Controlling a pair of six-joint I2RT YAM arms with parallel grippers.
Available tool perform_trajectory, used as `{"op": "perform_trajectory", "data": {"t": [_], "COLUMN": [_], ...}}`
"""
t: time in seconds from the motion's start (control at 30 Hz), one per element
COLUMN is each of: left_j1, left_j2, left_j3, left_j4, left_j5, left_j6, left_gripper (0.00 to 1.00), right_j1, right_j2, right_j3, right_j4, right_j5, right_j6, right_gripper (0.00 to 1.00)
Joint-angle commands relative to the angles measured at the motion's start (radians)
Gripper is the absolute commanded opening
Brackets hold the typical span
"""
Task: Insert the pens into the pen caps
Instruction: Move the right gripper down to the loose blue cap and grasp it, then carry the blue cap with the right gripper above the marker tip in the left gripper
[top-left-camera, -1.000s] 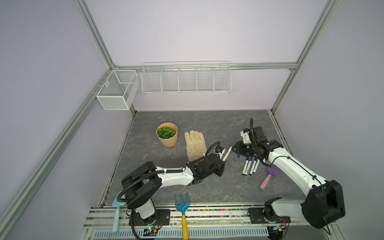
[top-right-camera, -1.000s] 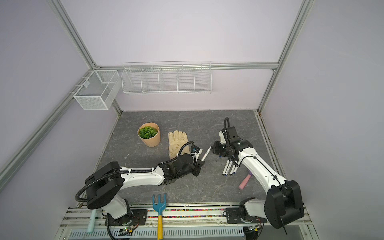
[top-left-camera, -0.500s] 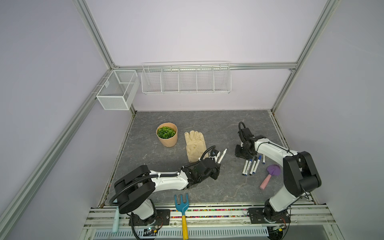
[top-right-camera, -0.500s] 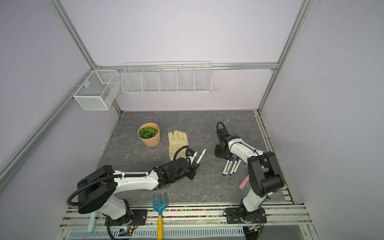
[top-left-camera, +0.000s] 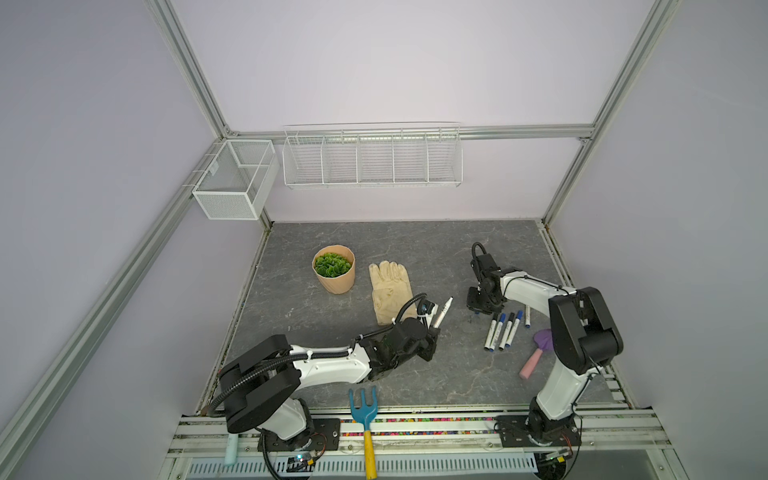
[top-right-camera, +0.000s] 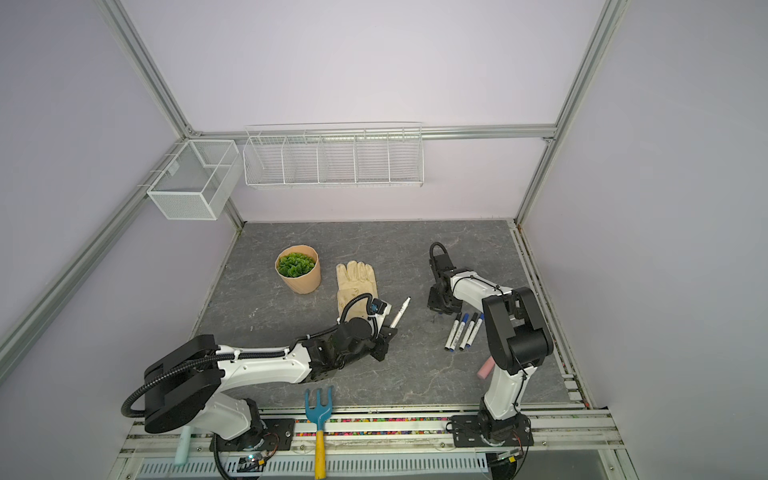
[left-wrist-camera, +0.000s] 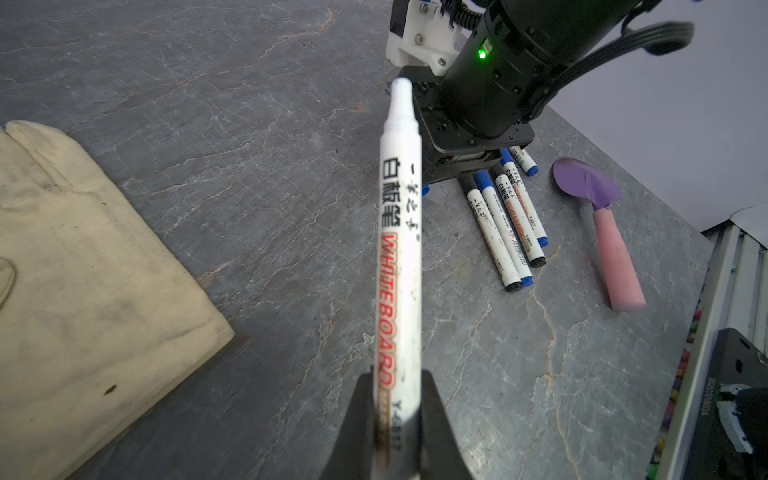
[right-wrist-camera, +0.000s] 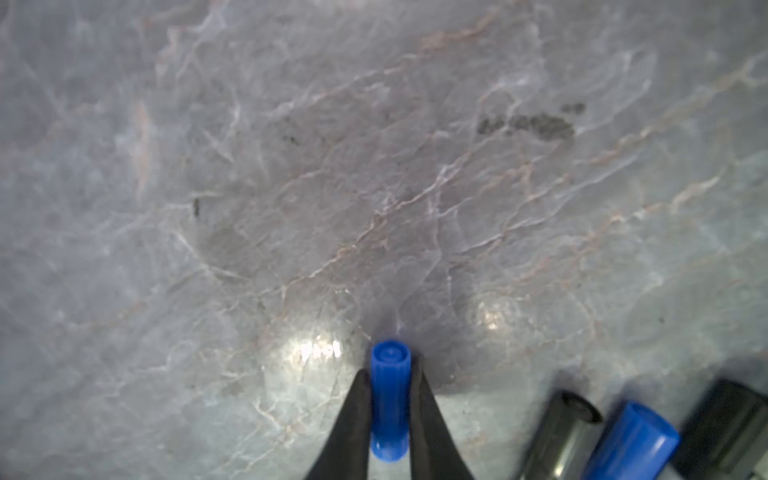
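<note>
Right wrist: pincers clamp blue cap (right-wrist-camera: 389, 407); left wrist: pincers grip pen (left-wrist-camera: 400, 249)

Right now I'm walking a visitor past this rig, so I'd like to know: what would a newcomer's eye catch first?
The uncapped white pen clamped in the left gripper, slanting up over the middle of the table beside the glove. Next, the right gripper closed on a blue cap low at the tabletop, next to the row of capped pens.
</note>
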Motion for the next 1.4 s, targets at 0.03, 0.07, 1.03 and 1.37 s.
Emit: {"op": "perform_trajectory", "data": {"t": [0.03, 0.07, 1.03, 1.37], "left_j1": [-0.007, -0.007, -0.009, -0.009], "left_j2": [-0.016, -0.014, -0.062, -0.056], "left_j3": [-0.012, -0.011, -0.035, -0.028], "left_j4": [0.008, 0.006, 0.112, 0.106], "left_j5": [0.005, 0.005, 0.016, 0.021], "left_j6": [0.015, 0.016, -0.045, -0.045], "left_gripper": [0.00, 0.00, 0.00, 0.00], "right_j1": [-0.003, -0.001, 0.121, 0.140], "right_j2": [-0.017, -0.045, -0.612, -0.597], "right_j3": [-0.035, -0.046, -0.233, -0.229], "right_j4": [0.047, 0.053, 0.413, 0.422], "right_j5": [-0.061, -0.087, -0.403, -0.402], "right_j6": [0.007, 0.010, 0.112, 0.111], "right_gripper": [0.07, 0.06, 0.07, 0.06]}}
